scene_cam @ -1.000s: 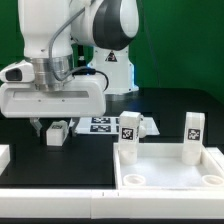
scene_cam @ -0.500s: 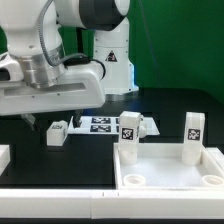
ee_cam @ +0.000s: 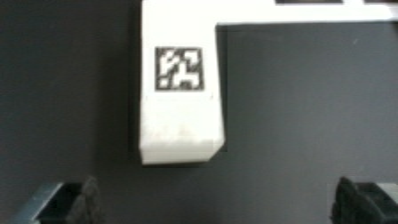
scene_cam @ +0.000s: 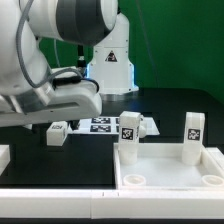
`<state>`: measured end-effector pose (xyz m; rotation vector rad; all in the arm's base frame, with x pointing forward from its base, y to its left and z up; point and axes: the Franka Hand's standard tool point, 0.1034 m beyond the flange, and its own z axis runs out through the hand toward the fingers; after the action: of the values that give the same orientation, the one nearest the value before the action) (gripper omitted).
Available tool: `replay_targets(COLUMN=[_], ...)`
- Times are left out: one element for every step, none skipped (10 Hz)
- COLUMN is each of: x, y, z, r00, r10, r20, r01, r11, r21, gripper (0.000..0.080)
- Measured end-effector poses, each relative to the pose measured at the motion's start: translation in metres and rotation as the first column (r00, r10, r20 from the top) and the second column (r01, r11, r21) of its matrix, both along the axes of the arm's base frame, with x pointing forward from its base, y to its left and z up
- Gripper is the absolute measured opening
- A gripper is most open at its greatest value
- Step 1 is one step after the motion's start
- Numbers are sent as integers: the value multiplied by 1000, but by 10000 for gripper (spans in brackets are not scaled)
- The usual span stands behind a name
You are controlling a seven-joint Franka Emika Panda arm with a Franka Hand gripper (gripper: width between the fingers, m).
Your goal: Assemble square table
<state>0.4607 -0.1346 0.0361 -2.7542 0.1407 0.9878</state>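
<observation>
Found the gripper (ee_cam: 214,203) spread wide and holding nothing; caught only its dark fingertips (ee_cam: 61,200) at the edge of the wrist view. Saw a loose leg (ee_cam: 182,100) lying flat on the black tabletop (ee_cam: 294,120), clear of the jaws rather than between them. Placed that same leg, in the exterior view, just under the arm and near the marker board (scene_cam: 100,125), well apart from the square top (scene_cam: 170,166) at the exterior view's right. Counted an upright leg (scene_cam: 128,131) at one rear corner of that top and a second upright leg (scene_cam: 193,133) at the other; could not tell how firmly seated.

Judged the step in hand to be picking up the loose leg. Advised centring the jaws across its narrow width, squaring the wrist to its long sides, lowering to straddle it, then closing gently near mid-length to keep it from pivoting.

Read no words anywhere: found only black-and-white square tags (ee_cam: 178,68) on the legs and the board, patterns without letters. Noted small dark print on the robot base (scene_cam: 112,62), too small to make out.
</observation>
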Motion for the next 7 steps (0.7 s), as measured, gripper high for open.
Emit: replay_targets(x=[-1, -5, -15, -16, -15, -15, -19], y=[2, 2, 3, 3, 3, 3, -1], z=[-2, -9, -18, -21, -21, -21, -21], r00=[997, 992, 981, 976, 977, 976, 974], r10=[4, 5, -5, -37, -36, -36, -25], r20=[-74, -124, -192, -217, -212, -213, -225], r01=[-2, 0, 15, 48, 46, 46, 34], r11=[1000, 999, 999, 998, 998, 998, 999], r21=[25, 37, 49, 44, 44, 44, 35], gripper=[649, 649, 649, 649, 649, 649, 649])
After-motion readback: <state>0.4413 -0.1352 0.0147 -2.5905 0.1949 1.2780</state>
